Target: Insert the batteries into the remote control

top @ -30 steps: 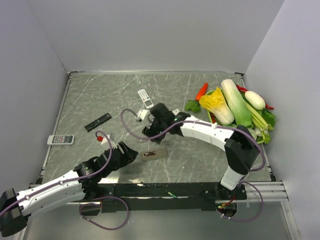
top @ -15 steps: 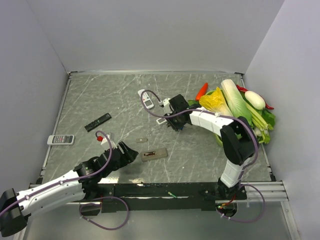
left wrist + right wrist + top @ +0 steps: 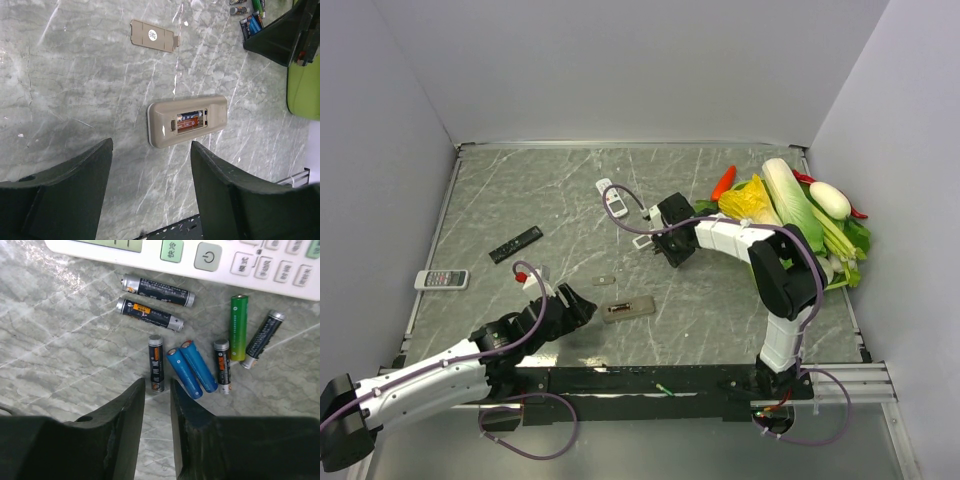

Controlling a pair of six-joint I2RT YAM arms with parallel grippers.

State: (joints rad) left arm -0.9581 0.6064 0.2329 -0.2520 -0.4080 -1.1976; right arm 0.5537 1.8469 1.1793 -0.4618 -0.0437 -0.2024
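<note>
"Under the right wrist, what have you got?"

"Item 1, batteries (image 3: 199, 366): eight loose cells flat on the stone-patterned table (image 3: 60, 355), just below a white keypad remote (image 3: 220, 260). One green, two blue lying touching, five dark. I judge them light, hard, slick and ready to roll. Take one across the mid-barrel, jaws square to its length. The blue pair would come crowded; the dark cell (image 3: 156, 363) left of them has room on both sides."

"And your right gripper (image 3: 157, 385)?"

"Jaws at a narrow slot, that dark cell's near end at its mouth. Whether it pinches, I cannot tell."

"Item 2?"

"Item 2, remote control (image 3: 215, 107): well apart from the loose cells, close to my left arm. It lies back up, beige, bay uncovered, one orange-labelled cell (image 3: 189, 120) seated. Its cover (image 3: 153, 35) lies loose nearby. Rigid light plastic, I reckon, apt to skate on this top when a cell is pressed in, so steady it by the long edges. My left gripper (image 3: 150, 145) hangs over it, jaws wide, holding nothing."
</note>
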